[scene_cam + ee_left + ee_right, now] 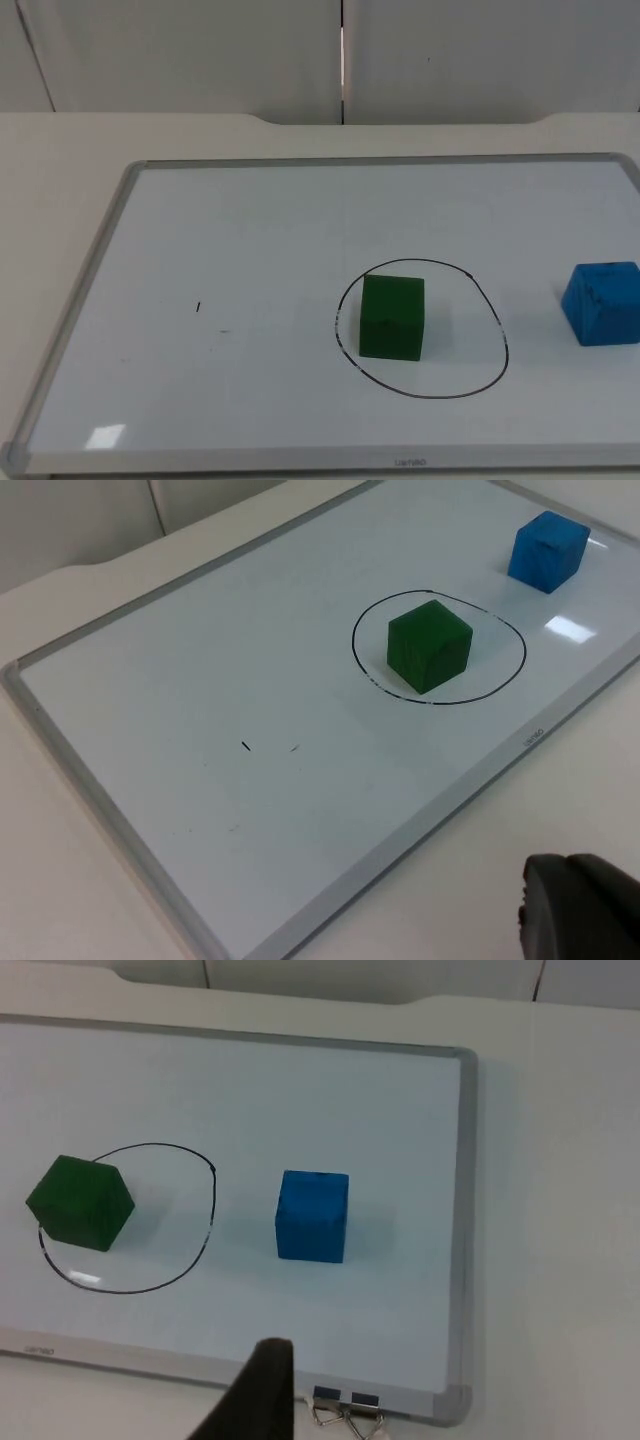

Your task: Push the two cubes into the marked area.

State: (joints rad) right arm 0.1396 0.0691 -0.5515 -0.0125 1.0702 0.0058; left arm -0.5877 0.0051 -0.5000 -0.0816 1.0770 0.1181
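1. Green cube (392, 317) sits inside the drawn black ring (497, 330), on its left part, mid-whiteboard (250, 230); blue cube (602, 303) stands outside, near the board's right edge.
2. Right wrist view adds binder clips (345, 1417) at the board's near right corner.
3. Left gripper (580, 912) and right gripper (262, 1392): a single fingertip each, off the board's near edge; left shut, right one's opening cannot be told; nothing seen held.

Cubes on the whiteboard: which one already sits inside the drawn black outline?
The green foam cube sits inside the black marker outline. The blue foam cube stands outside it, toward the whiteboard's right edge.

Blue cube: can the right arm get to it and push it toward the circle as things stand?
Probably yes. The blue cube sits alone on the whiteboard, outside the drawn circle, with bare board all around; the green cube is already inside.
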